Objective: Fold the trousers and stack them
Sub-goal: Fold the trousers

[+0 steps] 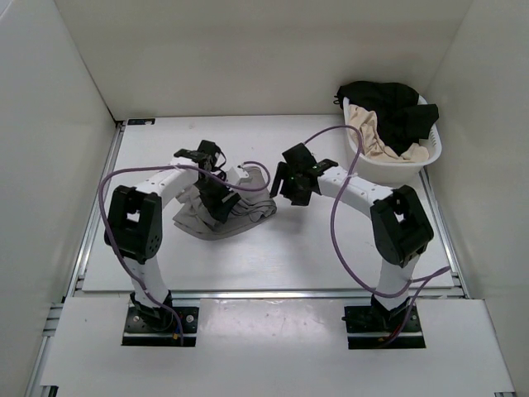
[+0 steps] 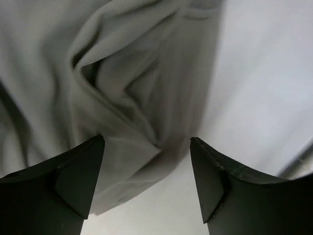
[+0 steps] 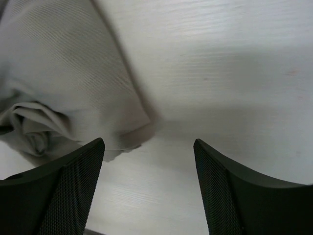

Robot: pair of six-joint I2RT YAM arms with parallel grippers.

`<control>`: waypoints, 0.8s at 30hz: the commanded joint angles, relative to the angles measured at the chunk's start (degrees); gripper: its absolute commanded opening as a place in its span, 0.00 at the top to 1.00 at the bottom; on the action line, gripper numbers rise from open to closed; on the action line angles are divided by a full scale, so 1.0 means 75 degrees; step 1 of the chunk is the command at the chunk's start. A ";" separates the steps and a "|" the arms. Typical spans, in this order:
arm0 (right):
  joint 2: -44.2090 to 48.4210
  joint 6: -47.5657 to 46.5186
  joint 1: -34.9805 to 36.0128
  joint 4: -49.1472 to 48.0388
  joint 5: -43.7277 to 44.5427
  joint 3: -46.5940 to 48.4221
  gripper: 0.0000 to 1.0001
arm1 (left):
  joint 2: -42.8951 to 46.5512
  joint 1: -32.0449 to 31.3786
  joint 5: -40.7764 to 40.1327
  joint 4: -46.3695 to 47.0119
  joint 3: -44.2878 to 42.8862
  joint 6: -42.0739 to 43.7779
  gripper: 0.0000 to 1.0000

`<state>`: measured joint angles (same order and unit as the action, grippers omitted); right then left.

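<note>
At the trousers [image 1: 248, 217] | left claw [image 2: 146, 147] wide open, empty | right claw [image 3: 147, 144] wide open, apparently touching nothing

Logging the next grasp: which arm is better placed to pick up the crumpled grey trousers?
Probably left: the left fingers stand open over a fold of the trousers. The right fingers, also open, face mostly bare table.

Legible text, all three views: none.
Dark strip [image 1: 140, 121] at the far left corner of the table [image 1: 314, 248]: perhaps a label, too small to read.
White laundry basket [image 1: 413, 169]: no marking can be read on its wall.
</note>
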<state>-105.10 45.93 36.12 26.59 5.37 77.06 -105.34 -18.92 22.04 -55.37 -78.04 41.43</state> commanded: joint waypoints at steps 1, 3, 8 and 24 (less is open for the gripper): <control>-0.0095 0.0132 -0.0035 -0.0907 -0.1076 -0.0041 0.21 | 0.0241 -0.0277 -0.1328 0.1332 0.0338 -0.0437 0.19; -0.0201 0.0216 -0.0035 -0.1271 -0.1172 -0.0219 0.21 | 0.0241 -0.0348 -0.1707 0.1651 0.0690 -0.0531 0.23; -0.0810 0.0356 -0.0035 -0.1741 -0.1747 -0.0290 0.21 | 0.0170 -0.0431 -0.2177 0.1934 0.1158 -0.0684 0.28; 0.0016 0.0520 -0.0035 -0.1670 -0.1233 -0.1647 1.00 | 0.1073 -0.0279 -0.2155 0.0717 0.0550 -0.0228 0.86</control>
<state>-110.80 50.63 35.94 9.87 -8.03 68.99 -101.97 -21.96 5.50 -45.54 -70.72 37.34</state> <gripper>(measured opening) 0.037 0.184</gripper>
